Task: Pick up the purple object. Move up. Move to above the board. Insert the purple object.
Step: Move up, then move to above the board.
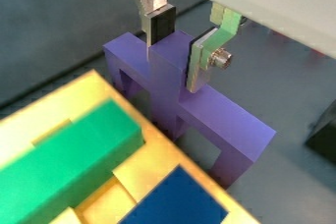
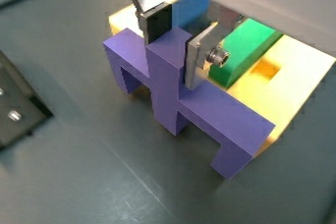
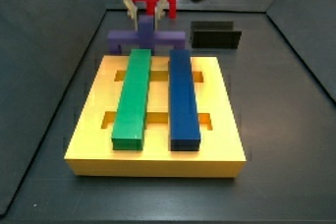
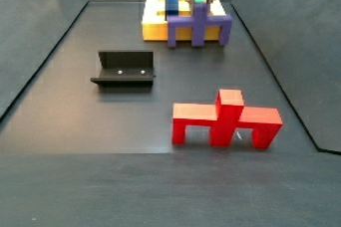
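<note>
gripper [image 2: 176,43] closed around purple object [image 2: 178,90]'s upright rib, just beside yellow board [image 3: 157,120]

The two-finger gripper [image 2: 175,41] straddles the raised central ridge of the chunky purple cross-shaped block [image 2: 178,95], its flat silver plate fingers [image 2: 199,59] set either side of that ridge with dark pads against it. Behind the block lies the yellow board [image 2: 292,69], carrying a green bar [image 2: 250,43] and a blue bar [image 2: 194,10]. The dark L-shaped fixture [image 2: 19,103] stands apart on the grey floor [image 2: 79,179].
</note>
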Controlling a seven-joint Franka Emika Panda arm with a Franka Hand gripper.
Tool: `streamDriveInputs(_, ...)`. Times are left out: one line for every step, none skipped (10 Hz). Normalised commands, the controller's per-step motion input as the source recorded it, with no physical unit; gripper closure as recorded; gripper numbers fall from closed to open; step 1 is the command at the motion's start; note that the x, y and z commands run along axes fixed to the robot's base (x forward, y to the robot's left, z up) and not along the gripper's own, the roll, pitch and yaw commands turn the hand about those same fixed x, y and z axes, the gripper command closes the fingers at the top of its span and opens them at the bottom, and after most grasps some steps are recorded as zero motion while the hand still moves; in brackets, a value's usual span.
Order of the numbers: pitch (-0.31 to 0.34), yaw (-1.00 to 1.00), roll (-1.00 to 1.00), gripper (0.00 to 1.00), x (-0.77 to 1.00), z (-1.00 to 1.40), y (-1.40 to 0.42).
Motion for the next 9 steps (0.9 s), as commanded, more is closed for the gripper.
streamDriveInputs(0.023, -0.04, -0.05, 1.00, -0.06, 0.53, -0.05)
streamDriveInputs(0.013, -0.03, -0.08, 1.00, -0.01, 0.24, -0.01)
streamDriveInputs(0.000, 0.00, 0.00, 1.00, 0.00, 1.40, 0.00)
streamDriveInputs(0.013, 0.01, 0.03, 1.00, -0.02, 1.40, 0.00)
streamDriveInputs(0.020, 0.01, -0.01, 1.00, -0.07, 1.40, 0.00)
streamDriveInputs(0.015, 0.00, -0.02, 1.00, 0.00, 1.40, 0.01)
streamDriveInputs(0.070, 0.00, -0.02, 1.00, 0.04, 0.87, -0.01)
streamDriveInputs(0.100, -0.01, -0.02, 1.00, 0.05, 0.52, 0.00)
streamDriveInputs(0.076, -0.01, -0.03, 1.00, 0.04, 0.23, 0.00)
